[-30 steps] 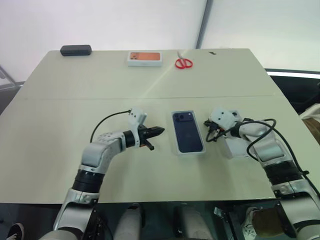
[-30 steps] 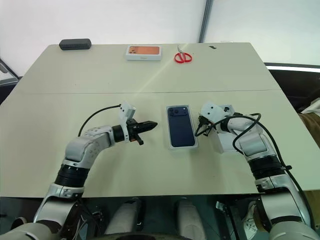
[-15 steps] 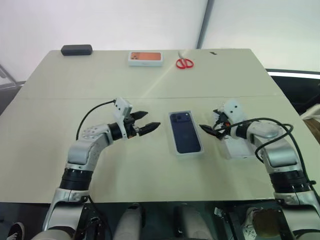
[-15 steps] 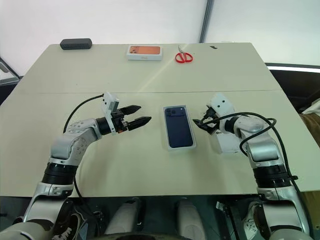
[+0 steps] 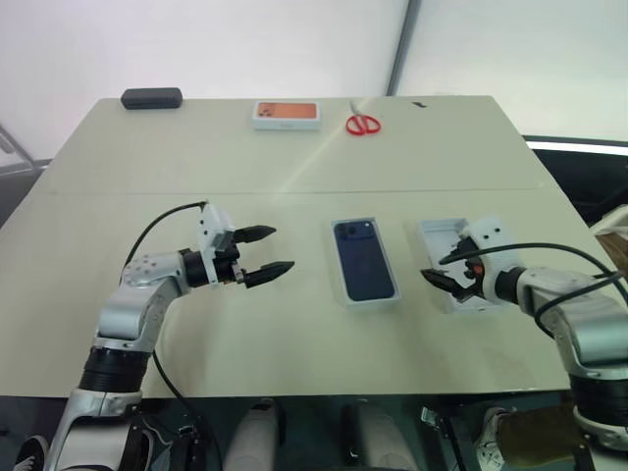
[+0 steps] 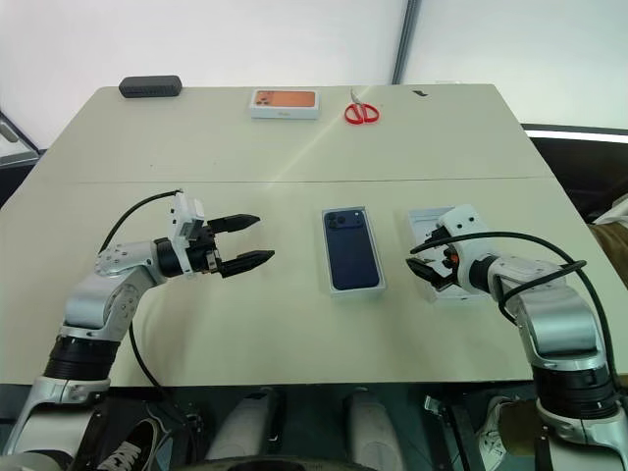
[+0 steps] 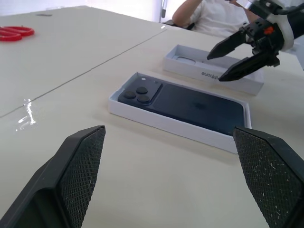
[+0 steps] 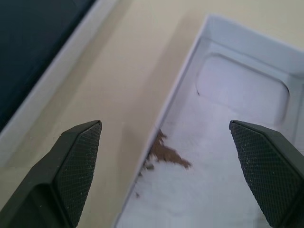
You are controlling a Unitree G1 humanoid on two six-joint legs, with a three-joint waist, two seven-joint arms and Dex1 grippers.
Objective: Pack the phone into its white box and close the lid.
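With the phone lying in the white box, both grippers, left and right, are hovering spread and empty. The lid, probably still mouth-up near the table's right edge, is awaiting pickup, flipping and seating.

We can read only one text. In the left wrist view, the long outer side wall of the lid carries small grey letters, printed upside down as we see them, and they seem to spell "iPhone". The lid lies open side up on the table, just beside the white box which holds the phone. On the white box with an orange picture at the far side of the table we cannot read any letters; they are too small.
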